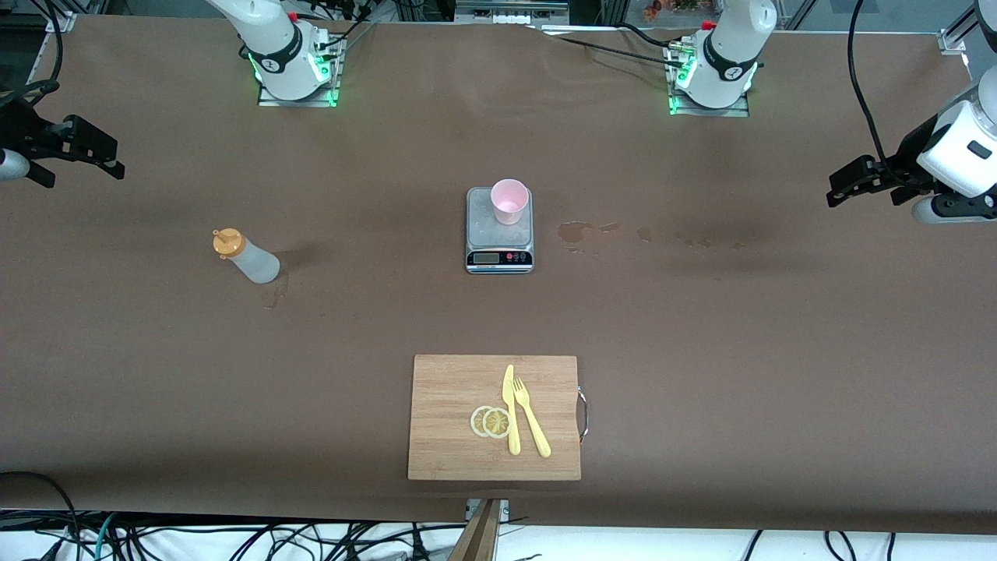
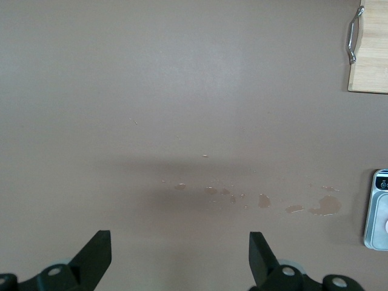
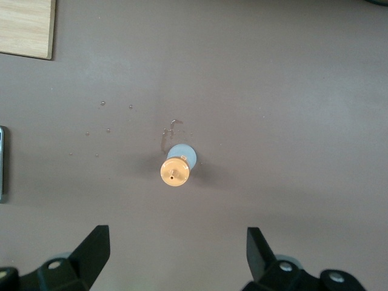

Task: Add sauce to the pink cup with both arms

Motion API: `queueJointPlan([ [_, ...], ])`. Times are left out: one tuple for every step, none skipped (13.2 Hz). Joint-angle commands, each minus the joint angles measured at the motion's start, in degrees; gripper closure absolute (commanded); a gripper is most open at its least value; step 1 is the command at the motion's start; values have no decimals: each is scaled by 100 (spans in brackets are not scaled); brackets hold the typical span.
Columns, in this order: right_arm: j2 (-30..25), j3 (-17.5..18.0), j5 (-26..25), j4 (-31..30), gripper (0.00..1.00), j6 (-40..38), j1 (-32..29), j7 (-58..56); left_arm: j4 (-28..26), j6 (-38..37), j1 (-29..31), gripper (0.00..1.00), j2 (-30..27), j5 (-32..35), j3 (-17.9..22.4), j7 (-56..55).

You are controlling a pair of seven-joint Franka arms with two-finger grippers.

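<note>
The sauce bottle (image 1: 245, 255), whitish with an orange cap, stands upright on the table toward the right arm's end. From above it also shows in the right wrist view (image 3: 177, 167). The pink cup (image 1: 509, 201) stands on the grey kitchen scale (image 1: 499, 234) at mid-table. My right gripper (image 1: 83, 176) hovers open and empty over the table's end past the bottle, and its own view shows the jaws (image 3: 177, 236) wide apart. My left gripper (image 1: 863, 199) hovers open and empty over the left arm's end of the table, jaws (image 2: 180, 239) wide apart.
A wooden cutting board (image 1: 467, 389) with a yellow knife (image 1: 510, 409), a yellow fork (image 1: 531, 421) and lemon slices (image 1: 491, 421) lies nearer the front camera than the scale. Wet stains (image 1: 575, 231) mark the table beside the scale, also in the left wrist view (image 2: 324, 207).
</note>
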Motion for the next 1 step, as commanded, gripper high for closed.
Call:
queueJointPlan([
  [34, -13, 106, 178, 0, -156, -33, 76, 177, -134, 13, 0, 69, 127, -45, -50],
])
